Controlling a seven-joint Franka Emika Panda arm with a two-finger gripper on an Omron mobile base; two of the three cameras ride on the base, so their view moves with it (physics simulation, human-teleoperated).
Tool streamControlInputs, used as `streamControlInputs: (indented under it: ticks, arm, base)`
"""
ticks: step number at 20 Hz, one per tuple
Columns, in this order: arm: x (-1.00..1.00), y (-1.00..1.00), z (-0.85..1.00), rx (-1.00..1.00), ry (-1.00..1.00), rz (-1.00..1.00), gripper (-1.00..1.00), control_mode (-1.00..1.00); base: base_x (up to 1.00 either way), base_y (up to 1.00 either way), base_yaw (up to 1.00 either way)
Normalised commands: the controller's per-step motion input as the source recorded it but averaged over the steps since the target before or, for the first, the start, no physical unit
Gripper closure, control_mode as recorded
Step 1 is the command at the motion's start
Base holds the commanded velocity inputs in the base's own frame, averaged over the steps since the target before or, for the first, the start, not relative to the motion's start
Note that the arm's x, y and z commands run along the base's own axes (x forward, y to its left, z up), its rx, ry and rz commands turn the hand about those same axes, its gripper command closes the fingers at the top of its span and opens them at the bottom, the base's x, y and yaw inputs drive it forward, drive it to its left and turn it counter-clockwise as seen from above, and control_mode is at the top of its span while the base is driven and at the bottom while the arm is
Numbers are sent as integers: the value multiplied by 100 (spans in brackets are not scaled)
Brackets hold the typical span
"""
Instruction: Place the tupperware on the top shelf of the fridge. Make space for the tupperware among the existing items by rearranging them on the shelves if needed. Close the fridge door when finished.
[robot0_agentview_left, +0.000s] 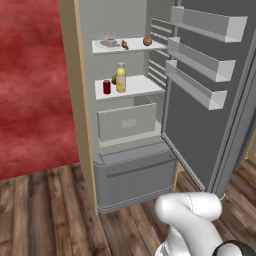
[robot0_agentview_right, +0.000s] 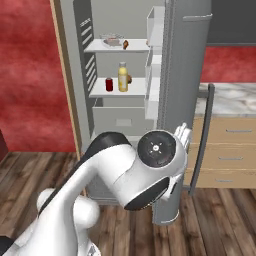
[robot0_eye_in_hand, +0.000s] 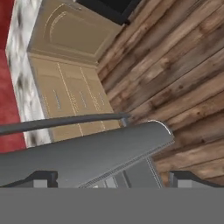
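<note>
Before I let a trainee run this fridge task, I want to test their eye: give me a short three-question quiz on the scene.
1. True or false: the fridge door stands open.
2. Which shelf holds the tupperware? A) top shelf B) second shelf C) a door bin
3. What stands beside the yellow bottle on the second shelf?

Key: 1 true. 2 A, the top shelf. 3 the red can.

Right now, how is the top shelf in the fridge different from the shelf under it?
The top shelf holds the tupperware, a small brown piece and a round brown fruit. The shelf below holds a red can and a tall yellow bottle. The top shelf's things are low; the lower shelf's stand upright. Both shelves are flat and white.
</note>
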Motion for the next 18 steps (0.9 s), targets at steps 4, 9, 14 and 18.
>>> streamControlInputs:
  ticks: [4, 9, 14, 18]
  arm:
    - [98, -66, -71, 15, -6, 27, -100, -100]
    - [61, -38, -10, 28, -1, 17, -100, -100]
    - [31, -1, -4, 18, 9, 1, -100, -100]
    - [3, 0, -36, 14, 9, 0, -100, -100]
  base:
    - [0, 0, 0]
    - [0, 0, 0]
    - [0, 0, 0]
    - [0, 0, 0]
